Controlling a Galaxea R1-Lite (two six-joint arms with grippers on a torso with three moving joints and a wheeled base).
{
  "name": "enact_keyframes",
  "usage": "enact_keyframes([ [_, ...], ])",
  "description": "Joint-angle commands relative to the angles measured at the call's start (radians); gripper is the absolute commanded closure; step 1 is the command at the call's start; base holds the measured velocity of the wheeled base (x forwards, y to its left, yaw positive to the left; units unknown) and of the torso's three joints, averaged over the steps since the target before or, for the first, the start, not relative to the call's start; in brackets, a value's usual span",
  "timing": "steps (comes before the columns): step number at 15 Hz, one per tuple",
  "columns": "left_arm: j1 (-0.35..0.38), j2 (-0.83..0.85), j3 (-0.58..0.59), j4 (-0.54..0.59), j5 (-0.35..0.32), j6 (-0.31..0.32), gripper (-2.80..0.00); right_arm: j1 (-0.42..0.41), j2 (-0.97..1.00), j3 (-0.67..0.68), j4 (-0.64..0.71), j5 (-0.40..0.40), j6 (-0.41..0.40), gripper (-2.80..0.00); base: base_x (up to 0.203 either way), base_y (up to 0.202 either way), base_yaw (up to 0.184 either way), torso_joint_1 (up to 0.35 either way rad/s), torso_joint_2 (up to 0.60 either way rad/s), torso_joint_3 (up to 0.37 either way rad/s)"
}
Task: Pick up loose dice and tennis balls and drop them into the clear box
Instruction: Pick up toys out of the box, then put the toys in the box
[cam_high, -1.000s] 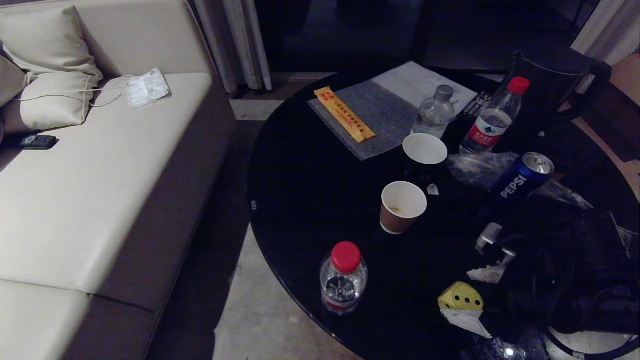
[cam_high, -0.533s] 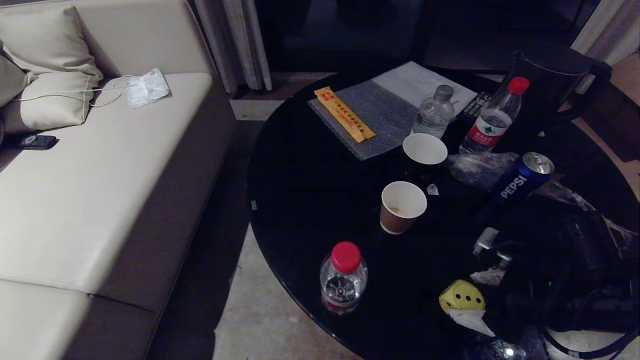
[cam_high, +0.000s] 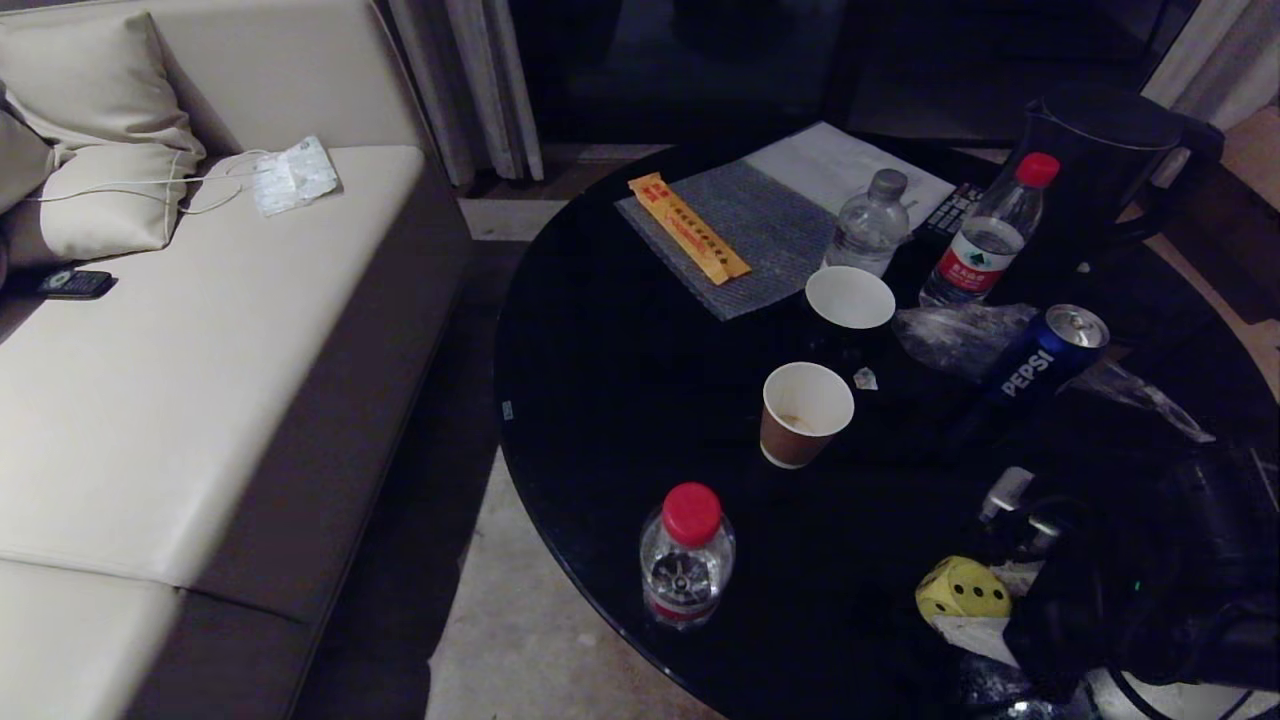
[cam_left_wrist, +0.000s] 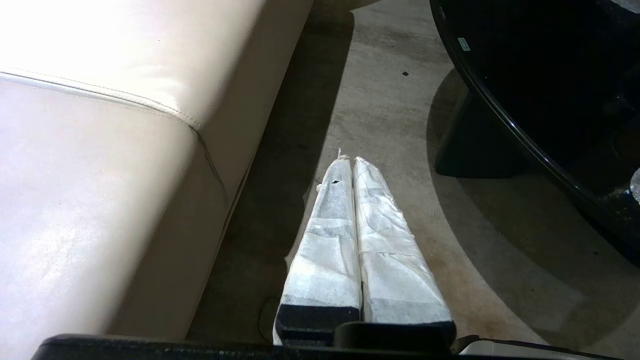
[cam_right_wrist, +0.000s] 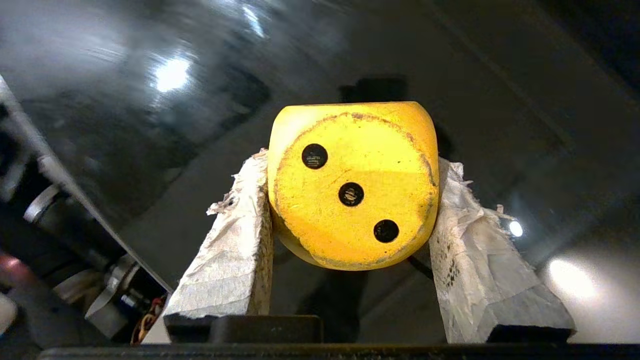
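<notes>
Right tool grips a yellow die near the counter's near edge; no box in sight, left tool closed, empty.

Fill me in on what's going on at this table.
The right gripper has its white-wrapped fingers on either side of a yellow soft die with black pips, at the near edge of the round black table. No clear box is in view. The left gripper hangs shut over the floor beside the beige sofa.

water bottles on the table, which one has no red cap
The bottle with the grey cap, beside the grey mat; the other two bottles have red caps.
</notes>
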Motion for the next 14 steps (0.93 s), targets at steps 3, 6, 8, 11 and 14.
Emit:
enact_keyframes([
  [3,0.0,0.002,0.002,-0.001,0.001,-0.001,0.0,-0.162,-0.247,0.082,0.018,-0.06,0.121,0.0,0.0,0.0,0.0,0.0,0.0,0.0],
  [6,0.0,0.002,0.002,-0.001,0.001,-0.001,0.0,-0.246,-0.461,0.129,0.127,-0.135,0.19,0.0,0.0,0.0,0.0,0.0,0.0,0.0],
  [8,0.0,0.002,0.002,-0.001,0.001,-0.001,0.0,-0.266,-0.637,0.16,0.267,-0.162,0.222,0.0,0.0,0.0,0.0,0.0,0.0,0.0],
  [11,0.0,0.002,0.002,-0.001,0.001,-0.001,0.0,-0.279,-0.898,0.218,0.417,-0.18,0.256,0.0,0.0,0.0,0.0,0.0,0.0,0.0],
  [14,0.0,0.002,0.002,-0.001,0.001,-0.001,0.0,-0.291,-1.111,0.288,0.469,-0.192,0.302,0.0,0.0,0.0,0.0,0.0,0.0,0.0],
])
